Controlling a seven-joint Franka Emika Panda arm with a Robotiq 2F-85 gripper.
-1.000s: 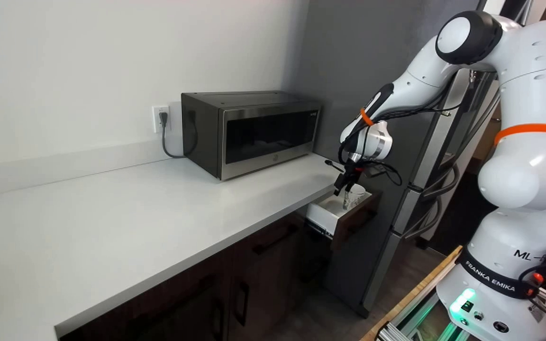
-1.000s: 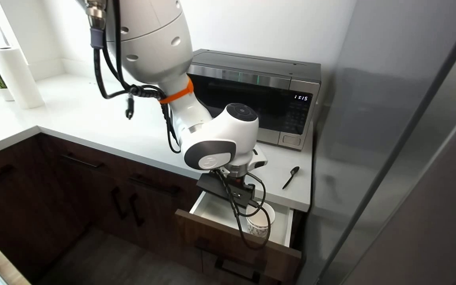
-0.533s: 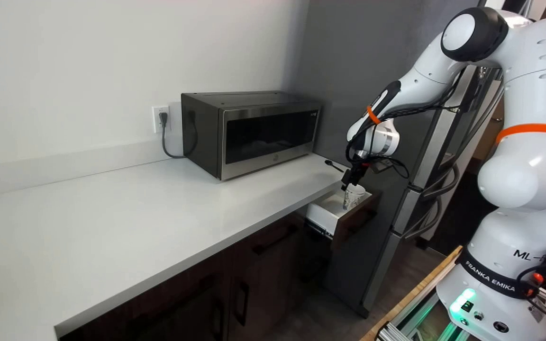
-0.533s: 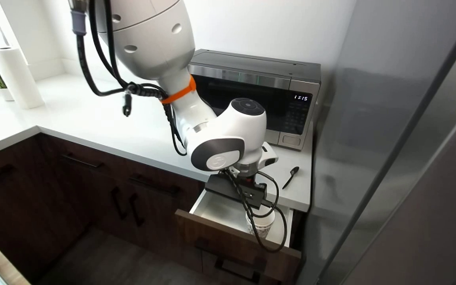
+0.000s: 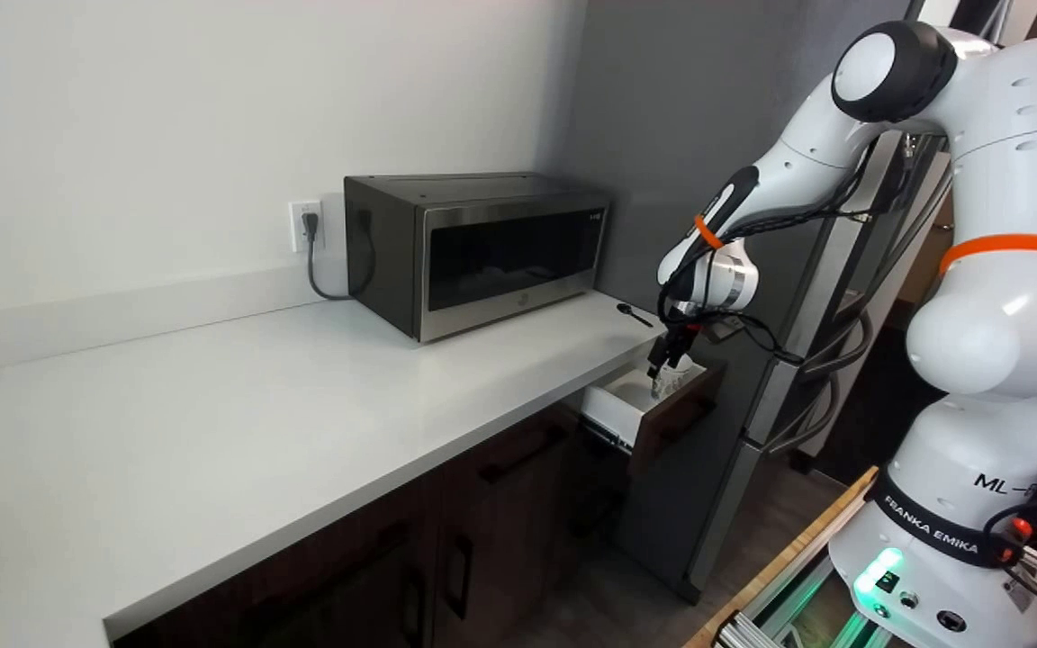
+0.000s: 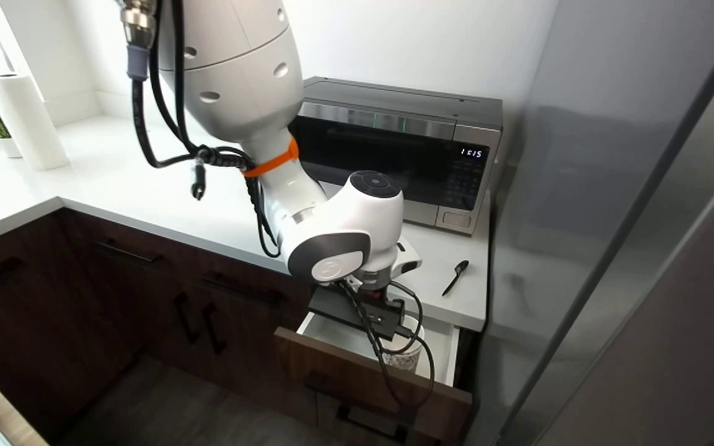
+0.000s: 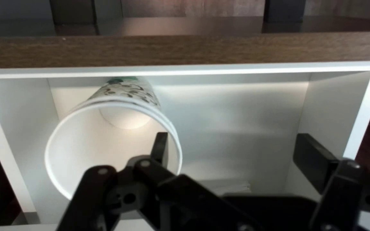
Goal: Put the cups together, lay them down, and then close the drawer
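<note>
White cups with a dark printed pattern stand nested in the open drawer, their double rim showing in the wrist view. They also show in both exterior views, partly hidden by the gripper and cable. The drawer has a dark wood front and pale inside; its brown top edge crosses the wrist view. My gripper is wide open and low over the drawer. Its left finger overlaps the cups' mouth, seemingly inside the rim; its right finger stands apart, near the drawer's right wall.
A thin pale item lies in the drawer. A black spoon lies on the white countertop above the drawer. A grey microwave stands behind it. The tall grey fridge stands close beside the drawer.
My gripper moved a little sideways and slightly down, staying over the drawer. The cups appear slightly shifted or tilted. The drawer stays open.
</note>
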